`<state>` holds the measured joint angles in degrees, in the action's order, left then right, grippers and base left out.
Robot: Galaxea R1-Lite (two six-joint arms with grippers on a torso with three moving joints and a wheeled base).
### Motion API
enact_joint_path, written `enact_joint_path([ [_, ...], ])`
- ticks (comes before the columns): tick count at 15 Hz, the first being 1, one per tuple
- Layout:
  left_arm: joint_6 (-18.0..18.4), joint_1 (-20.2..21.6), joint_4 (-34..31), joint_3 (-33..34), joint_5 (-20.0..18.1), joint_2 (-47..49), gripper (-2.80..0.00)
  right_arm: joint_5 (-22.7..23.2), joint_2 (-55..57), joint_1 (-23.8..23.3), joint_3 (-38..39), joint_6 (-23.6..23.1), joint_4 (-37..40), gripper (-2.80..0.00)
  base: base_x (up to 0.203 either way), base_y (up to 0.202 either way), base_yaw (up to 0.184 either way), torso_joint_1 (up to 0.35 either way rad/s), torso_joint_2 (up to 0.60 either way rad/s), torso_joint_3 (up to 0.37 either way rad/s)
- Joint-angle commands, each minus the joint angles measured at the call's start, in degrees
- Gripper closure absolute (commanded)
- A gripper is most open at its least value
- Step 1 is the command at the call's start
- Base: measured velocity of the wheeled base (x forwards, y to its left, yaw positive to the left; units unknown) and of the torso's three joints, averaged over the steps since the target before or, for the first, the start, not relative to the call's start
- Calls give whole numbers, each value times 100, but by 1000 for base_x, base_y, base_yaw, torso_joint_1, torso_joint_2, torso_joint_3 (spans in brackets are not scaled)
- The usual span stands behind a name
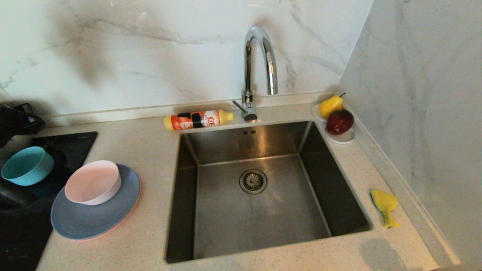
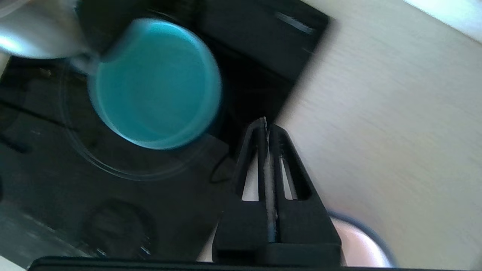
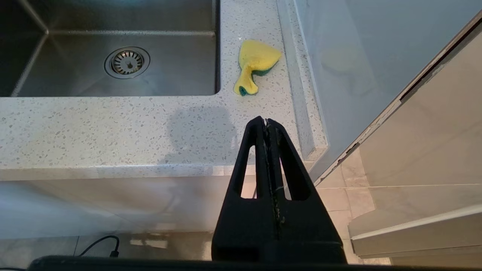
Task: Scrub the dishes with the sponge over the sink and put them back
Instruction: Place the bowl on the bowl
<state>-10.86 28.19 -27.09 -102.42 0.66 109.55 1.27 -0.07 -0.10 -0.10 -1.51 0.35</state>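
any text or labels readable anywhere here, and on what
Orange and yellow bottle lying behind the sink: printed label, too blurred to read.
Black cooktop: a pale streak that may be a marking, unreadable.
No other text visible.

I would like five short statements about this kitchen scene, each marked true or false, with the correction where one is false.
1. The sponge lies on the counter to the right of the sink. True.
2. The pale pink bowl sits on the grey-blue plate. True.
3. The teal bowl lies inside the sink. False: it sits left of the sink, on the dark cooktop.
4. The left gripper holds the teal bowl. False: it is shut on nothing, beside the bowl.
5. The soap bottle stands upright. False: it lies on its side behind the sink.
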Motion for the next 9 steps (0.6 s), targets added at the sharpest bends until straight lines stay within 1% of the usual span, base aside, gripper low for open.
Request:
enact_joint_path([
  [1, 1, 165, 13, -130, 2, 462, -280, -4, 7, 1, 1, -7, 0, 0, 0, 0, 0, 0, 0, 0],
  [2, -14, 190, 21, -210, -14, 545, -280, 5, 7, 1, 1, -7, 0, 0, 0, 0, 0, 0, 0, 0],
  [5, -51, 254, 7, -639, -227, 906, -280, -4, 7, 1, 1, -7, 0, 0, 0, 0, 0, 0, 0, 0],
  [9, -19, 309, 50, -682, -246, 1160, -280, 2, 7, 1, 1, -3, 0, 0, 0, 0, 0, 0, 0, 0],
])
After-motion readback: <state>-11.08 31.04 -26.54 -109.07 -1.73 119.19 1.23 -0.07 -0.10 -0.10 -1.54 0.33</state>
